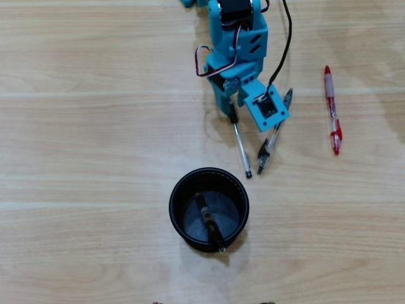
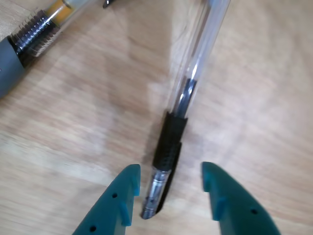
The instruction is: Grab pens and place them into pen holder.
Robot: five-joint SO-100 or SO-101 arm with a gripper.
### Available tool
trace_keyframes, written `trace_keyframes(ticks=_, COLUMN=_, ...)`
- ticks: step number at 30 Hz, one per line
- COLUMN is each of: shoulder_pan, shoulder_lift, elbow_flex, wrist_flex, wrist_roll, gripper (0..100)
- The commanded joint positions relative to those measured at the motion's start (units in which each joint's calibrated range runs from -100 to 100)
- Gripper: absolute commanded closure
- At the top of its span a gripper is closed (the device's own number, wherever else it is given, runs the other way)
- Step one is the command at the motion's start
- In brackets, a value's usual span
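The pen holder (image 1: 172,204) is a round black cup at the lower middle of the overhead view, with an all-black pen (image 1: 208,219) leaning inside it. A clear pen with a black grip (image 1: 242,148) lies on the table above the cup. My gripper (image 1: 233,108) is low over its upper end. In the wrist view my gripper (image 2: 169,169) is open and the clear pen's (image 2: 168,142) black grip and metal tip lie between the teal fingers (image 2: 126,196), untouched. A clear pen with a grey sleeve (image 1: 271,142) (image 2: 27,41) lies just beside it. A red-and-white pen (image 1: 331,111) lies to the right.
The light wooden table (image 1: 88,158) carries everything. The teal arm (image 1: 237,38) reaches in from the top edge, with a black cable (image 1: 288,38) hanging beside it. The wrist camera housing (image 1: 266,106) overhangs the grey-sleeved pen.
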Motion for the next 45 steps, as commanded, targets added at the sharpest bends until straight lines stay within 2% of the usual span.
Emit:
trace_keyframes(ticks=1, shoulder_pan=-0.42, shoulder_lift=0.30, elbow_flex=-0.22, wrist_flex=0.19, wrist_roll=-5.11, gripper=75)
trace_keyframes(ticks=4, shoulder_pan=-1.71, shoulder_lift=1.48, elbow_flex=-1.40, wrist_flex=0.36, wrist_roll=-5.58, gripper=70)
trace_keyframes(ticks=21, shoulder_pan=-2.19, shoulder_lift=7.82, elbow_flex=-2.30, wrist_flex=-0.33, wrist_roll=-5.68, gripper=70)
trace_keyframes(ticks=24, shoulder_pan=-1.71, shoulder_lift=9.00, elbow_flex=-3.12, wrist_flex=-2.30, wrist_roll=-5.68, gripper=75)
trace_keyframes(ticks=27, shoulder_pan=-0.34, shoulder_lift=11.37, elbow_flex=-3.30, wrist_flex=-7.63, wrist_roll=-5.16, gripper=99)
trace_keyframes(ticks=33, shoulder_pan=1.11, shoulder_lift=10.10, elbow_flex=-3.30, wrist_flex=-9.52, wrist_roll=-5.58, gripper=98)
trace_keyframes(ticks=40, shoulder_pan=0.71, shoulder_lift=-1.31, elbow_flex=-3.57, wrist_flex=-10.04, wrist_roll=-5.63, gripper=98)
trace_keyframes(ticks=45, shoulder_pan=-0.26, shoulder_lift=-8.50, elbow_flex=-11.08, wrist_flex=-10.13, wrist_roll=-5.63, gripper=98)
